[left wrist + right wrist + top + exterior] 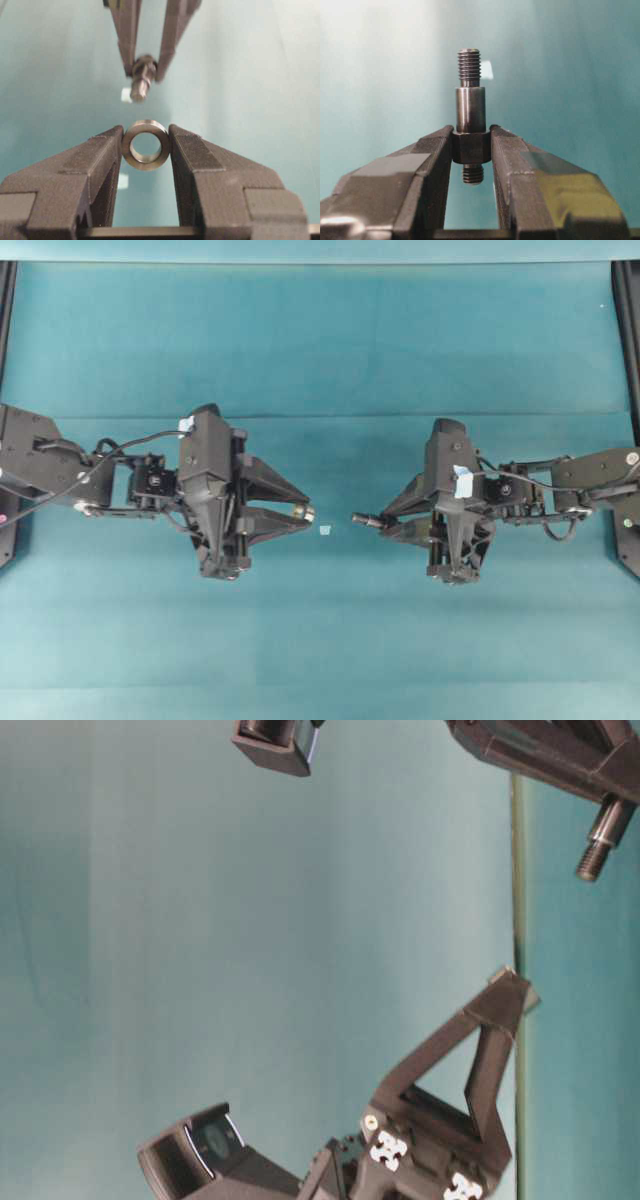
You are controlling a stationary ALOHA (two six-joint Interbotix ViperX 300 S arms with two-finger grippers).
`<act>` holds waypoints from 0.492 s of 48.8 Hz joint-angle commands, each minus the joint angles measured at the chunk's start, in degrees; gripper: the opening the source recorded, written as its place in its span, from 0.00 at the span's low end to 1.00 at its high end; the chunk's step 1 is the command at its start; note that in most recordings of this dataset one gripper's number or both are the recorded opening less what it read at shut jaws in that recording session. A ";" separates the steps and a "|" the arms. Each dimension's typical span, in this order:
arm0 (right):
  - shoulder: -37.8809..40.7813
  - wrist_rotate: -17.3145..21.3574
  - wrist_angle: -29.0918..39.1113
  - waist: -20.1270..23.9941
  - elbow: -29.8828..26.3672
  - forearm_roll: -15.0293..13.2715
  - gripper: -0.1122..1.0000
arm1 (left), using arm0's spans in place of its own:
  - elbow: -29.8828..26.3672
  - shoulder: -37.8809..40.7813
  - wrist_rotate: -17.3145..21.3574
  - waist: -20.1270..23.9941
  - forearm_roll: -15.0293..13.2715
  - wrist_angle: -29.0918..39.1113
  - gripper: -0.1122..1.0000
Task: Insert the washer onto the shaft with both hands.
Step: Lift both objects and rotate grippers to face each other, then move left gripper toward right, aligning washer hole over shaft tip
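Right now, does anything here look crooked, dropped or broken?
Nothing stands out. The washer sits squarely between the left fingers, its hole facing the shaft, which the right fingers hold by its collar. The two parts are apart, in mid-air. A small pale square lies on the table below.

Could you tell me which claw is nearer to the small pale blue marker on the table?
Left. The left claw, holding the washer, is just beside the marker; the right claw sits slightly farther.

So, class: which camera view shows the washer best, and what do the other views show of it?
The left wrist view: the washer faces the camera, hole open, pinched between the left gripper fingers. Overhead it is a small glint at the fingertips. The table-level and right wrist views do not show it; the latter shows the shaft.
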 commanded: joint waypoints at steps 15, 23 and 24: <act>-0.18 0.44 -3.25 0.53 -0.53 0.09 0.10 | -3.08 1.67 0.00 -0.18 0.09 -1.14 0.41; -0.18 0.35 -3.34 0.70 -0.62 0.09 0.10 | -3.96 2.72 0.00 -0.18 0.09 -1.23 0.41; -0.09 0.35 -3.43 0.70 -0.62 0.09 0.10 | -4.13 2.90 -0.09 -0.18 0.18 -1.14 0.41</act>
